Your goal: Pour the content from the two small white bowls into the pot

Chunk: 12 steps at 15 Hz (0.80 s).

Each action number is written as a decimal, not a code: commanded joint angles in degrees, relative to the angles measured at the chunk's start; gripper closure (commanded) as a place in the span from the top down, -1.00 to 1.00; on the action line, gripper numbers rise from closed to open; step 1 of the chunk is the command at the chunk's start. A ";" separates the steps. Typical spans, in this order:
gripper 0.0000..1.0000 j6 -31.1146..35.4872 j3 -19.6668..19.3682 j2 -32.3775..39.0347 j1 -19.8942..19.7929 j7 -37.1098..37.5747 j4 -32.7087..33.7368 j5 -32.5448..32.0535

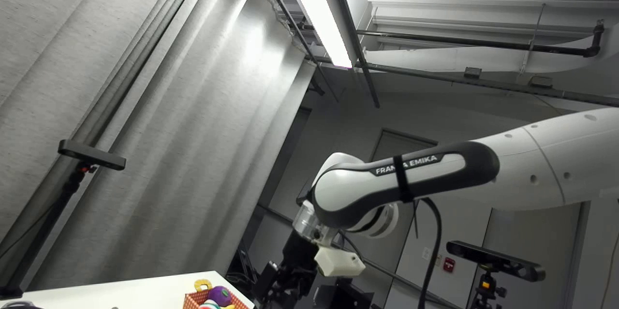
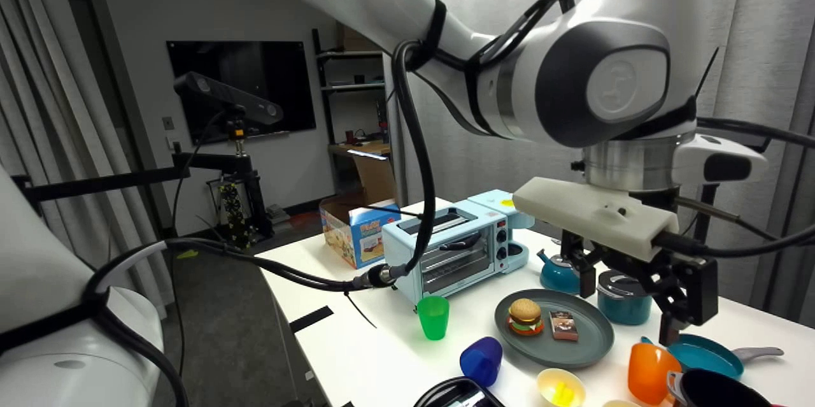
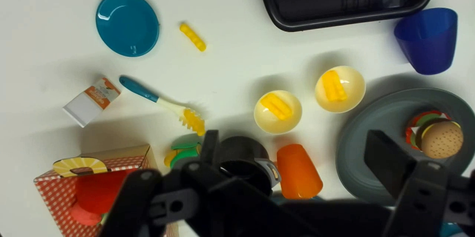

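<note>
We see the gripper [image 3: 294, 141] spread wide over the table [image 3: 230, 59], where 2 small bowls [image 3: 272, 124] [image 3: 354, 90], both holding yellow pieces [image 3: 276, 106] [image 3: 334, 85], sit side by side near the black pot [image 3: 245, 148].

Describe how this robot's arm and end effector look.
The arm is white and rounded, with black trim and FRANKA EMIKA lettering partly hidden by a black strap. Dark cables run alongside. The end effector is black and angular, with two blocky fingers below a pale block.
</note>
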 commanded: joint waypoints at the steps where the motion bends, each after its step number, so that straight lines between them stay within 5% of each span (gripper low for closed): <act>1: 1.00 2.74 0.26 4.41 -0.98 1.85 -0.07 -3.32; 12: 1.00 1.73 0.24 8.01 -0.69 0.77 -0.10 -2.72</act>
